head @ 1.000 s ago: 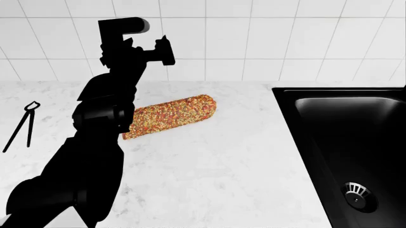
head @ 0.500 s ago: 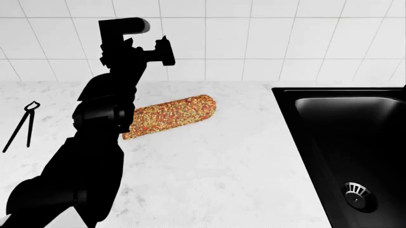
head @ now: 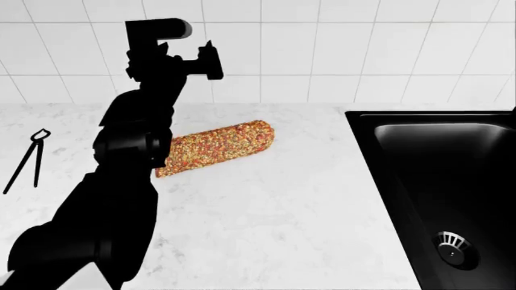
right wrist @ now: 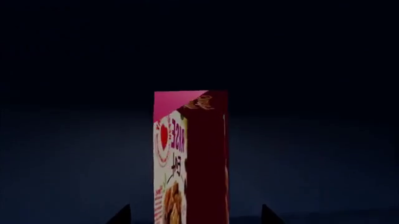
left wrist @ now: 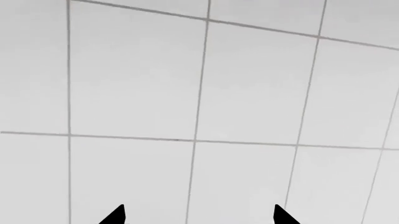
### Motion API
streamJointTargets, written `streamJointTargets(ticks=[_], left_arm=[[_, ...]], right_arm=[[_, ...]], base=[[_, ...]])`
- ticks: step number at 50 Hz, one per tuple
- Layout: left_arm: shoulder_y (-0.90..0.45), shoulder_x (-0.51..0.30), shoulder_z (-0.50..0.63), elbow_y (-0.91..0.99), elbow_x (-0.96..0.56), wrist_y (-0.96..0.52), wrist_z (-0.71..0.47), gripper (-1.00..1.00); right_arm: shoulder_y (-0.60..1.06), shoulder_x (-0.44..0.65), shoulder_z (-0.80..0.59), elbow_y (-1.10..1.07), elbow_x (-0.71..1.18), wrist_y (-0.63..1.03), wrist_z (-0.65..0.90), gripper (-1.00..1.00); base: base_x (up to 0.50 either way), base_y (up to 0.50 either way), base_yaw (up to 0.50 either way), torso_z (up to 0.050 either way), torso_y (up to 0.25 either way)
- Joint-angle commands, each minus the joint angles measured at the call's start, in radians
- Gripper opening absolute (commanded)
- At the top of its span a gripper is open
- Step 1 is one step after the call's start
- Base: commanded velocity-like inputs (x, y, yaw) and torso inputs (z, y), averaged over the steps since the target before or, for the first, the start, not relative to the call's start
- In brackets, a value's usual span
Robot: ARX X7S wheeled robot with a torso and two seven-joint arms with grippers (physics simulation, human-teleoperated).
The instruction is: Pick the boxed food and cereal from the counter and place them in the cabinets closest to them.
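The cereal box [right wrist: 187, 158], pink at the top, stands upright in a dark enclosed space in the right wrist view. My right gripper [right wrist: 194, 215] is open; its two fingertips sit wide apart on either side of the box without touching it. My left gripper [head: 208, 53] is raised in front of the white tiled wall above the counter [head: 306, 211]. In the left wrist view the left gripper [left wrist: 198, 213] is open and empty, facing only tiles. The red corn dogs box is out of view. The right gripper does not show in the head view.
A speckled orange-brown loaf [head: 216, 147] lies on the counter just right of my left arm. Black tongs [head: 28, 160] lie at the far left. A black sink [head: 484, 157] with a drain [head: 454, 248] fills the right side.
My left arm and gripper have risen very slightly against the tiled wall. Nothing else has moved.
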Motion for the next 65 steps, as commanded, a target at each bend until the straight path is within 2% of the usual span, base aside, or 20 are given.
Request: streamJointTargets(ticks=[1, 4, 6, 8, 14, 19, 28, 33, 40, 45, 49, 61, 65], left_arm=[[-0.083, 0.013, 0.063, 0.001, -0.055, 0.05, 0.012, 1.0], [-0.114, 0.013, 0.164, 0.049, -0.146, 0.032, 0.007, 1.0], [-0.022, 0.004, 0.191, 0.331, -0.17, -0.123, -0.011, 1.0], [0.031, -0.005, 0.208, 0.51, -0.184, -0.228, -0.025, 1.0], [0.101, -0.027, 0.228, 0.778, -0.225, -0.382, -0.042, 1.0], [0.135, -0.042, 0.236, 0.918, -0.252, -0.462, -0.056, 1.0], [0.153, -0.057, 0.25, 1.001, -0.276, -0.504, -0.068, 1.0], [0.182, -0.071, 0.254, 1.123, -0.305, -0.586, -0.088, 1.0], [0.251, -0.101, 0.241, 1.401, -0.377, -0.768, -0.14, 1.0], [0.303, -0.124, 0.223, 1.605, -0.444, -0.918, -0.182, 1.0], [0.347, -0.137, 0.177, 1.769, -0.512, -1.024, -0.219, 1.0], [0.452, -0.126, -0.076, 2.223, -0.801, -1.327, -0.355, 1.0], [0.443, -0.111, -0.184, 2.316, -0.923, -1.417, -0.405, 1.0]], right_arm=[[-0.082, -0.011, -0.063, 0.025, 0.228, 0.371, 0.04, 1.0], [-0.069, -0.002, -0.049, -0.021, 0.247, 0.401, 0.066, 1.0], [-0.062, 0.004, -0.037, -0.047, 0.262, 0.418, 0.082, 1.0], [-0.047, 0.009, -0.024, -0.067, 0.276, 0.437, 0.098, 1.0], [-0.007, 0.019, 0.021, -0.13, 0.325, 0.489, 0.146, 1.0], [0.069, 0.007, 0.042, -0.154, 0.349, 0.52, 0.165, 1.0], [0.18, -0.007, 0.02, -0.155, 0.332, 0.546, 0.163, 1.0], [0.223, -0.009, 0.028, -0.179, 0.34, 0.582, 0.182, 1.0], [0.242, -0.054, 0.176, -0.262, 0.27, 0.709, 0.177, 1.0], [0.242, -0.02, 0.18, -0.303, 0.458, 0.71, 0.326, 1.0], [0.243, 0.023, 0.18, -0.336, 0.714, 0.71, 0.53, 1.0], [0.242, 0.096, 0.198, -0.367, 1.416, 0.709, 1.08, 1.0], [0.242, 0.148, 0.141, -0.46, 1.511, 0.619, 1.093, 1.0]], base=[[0.0, 0.0, 0.0, 0.0, 0.0], [0.0, 0.0, 0.0, 0.0, 0.0], [0.0, 0.0, 0.0, 0.0, 0.0], [0.0, 0.0, 0.0, 0.0, 0.0], [0.0, 0.0, 0.0, 0.0, 0.0], [0.0, 0.0, 0.0, 0.0, 0.0], [0.0, 0.0, 0.0, 0.0, 0.0], [0.0, 0.0, 0.0, 0.0, 0.0], [0.0, 0.0, 0.0, 0.0, 0.0], [0.0, 0.0, 0.0, 0.0, 0.0], [0.0, 0.0, 0.0, 0.0, 0.0], [0.0, 0.0, 0.0, 0.0, 0.0], [0.0, 0.0, 0.0, 0.0, 0.0]])
